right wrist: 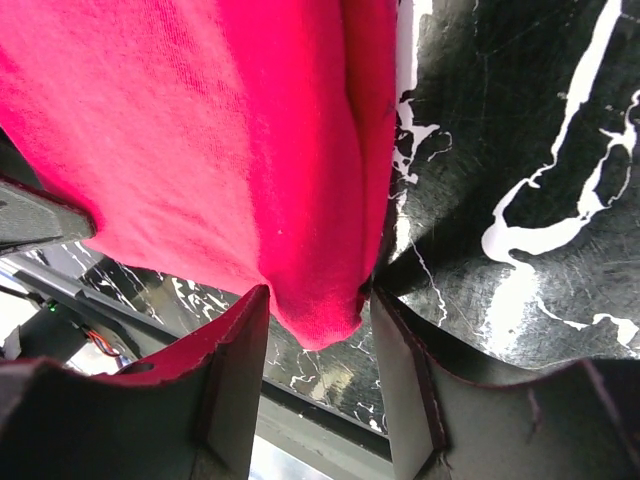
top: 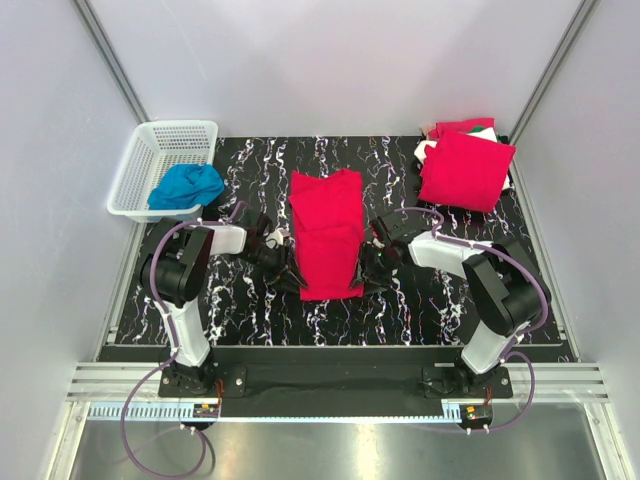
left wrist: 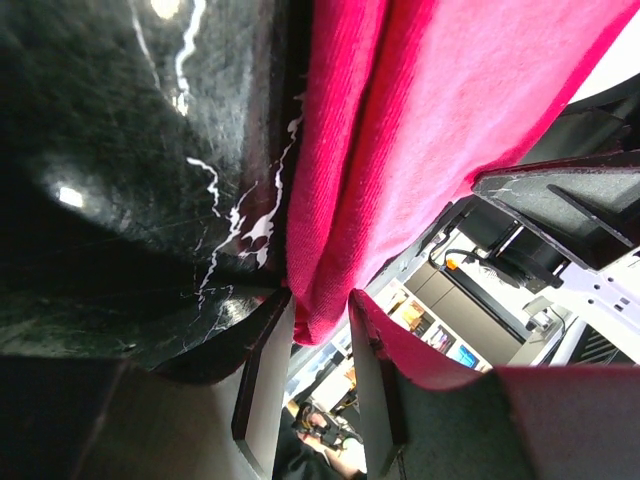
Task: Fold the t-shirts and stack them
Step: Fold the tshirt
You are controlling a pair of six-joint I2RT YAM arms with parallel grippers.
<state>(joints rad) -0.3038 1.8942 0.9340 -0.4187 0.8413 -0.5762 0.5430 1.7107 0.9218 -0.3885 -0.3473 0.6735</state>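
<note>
Left pincer [left wrist: 318, 305] and right pincer [right wrist: 318, 298] apart at near corners of t-shirt [top: 327, 230] (basket [top: 180, 125], stack [top: 465, 170] beyond)

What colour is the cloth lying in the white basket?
The cloth is teal blue, clearest in the top external view.

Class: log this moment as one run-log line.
red t-shirt: flat, centre | left gripper: open, astride near corner | right gripper: open, astride near corner

Soft, matt, finely ribbed knit cloth on the red t-shirt [top: 327, 235] and the folded red stack [top: 465, 170], high-gloss black stone-look with white veins across the bench [top: 250, 165], white moulded plastic lattice for the basket [top: 165, 150], crumpled matt blue cloth [top: 187, 185] inside, dull grey metal on the front rail [top: 100, 380].
</note>
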